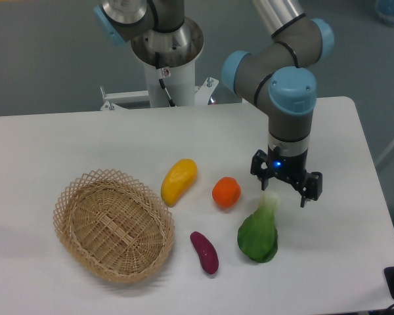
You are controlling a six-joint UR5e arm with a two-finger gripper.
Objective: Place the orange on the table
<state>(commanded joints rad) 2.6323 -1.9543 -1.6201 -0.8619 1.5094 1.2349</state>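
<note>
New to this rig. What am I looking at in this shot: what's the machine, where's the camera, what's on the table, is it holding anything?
It is a single robot arm with grey tubes and blue joint caps, mounted on a pedestal behind the table. One fixed camera looks down at it from the front. The arm ends in a black two-finger gripper, which is open and holds nothing. It hangs over the stalk of a leafy green vegetable. On the white tabletop lie the orange, a yellow mango-like fruit, a purple vegetable and an empty wicker basket. The orange sits on the table by itself, apart from the gripper.
</note>
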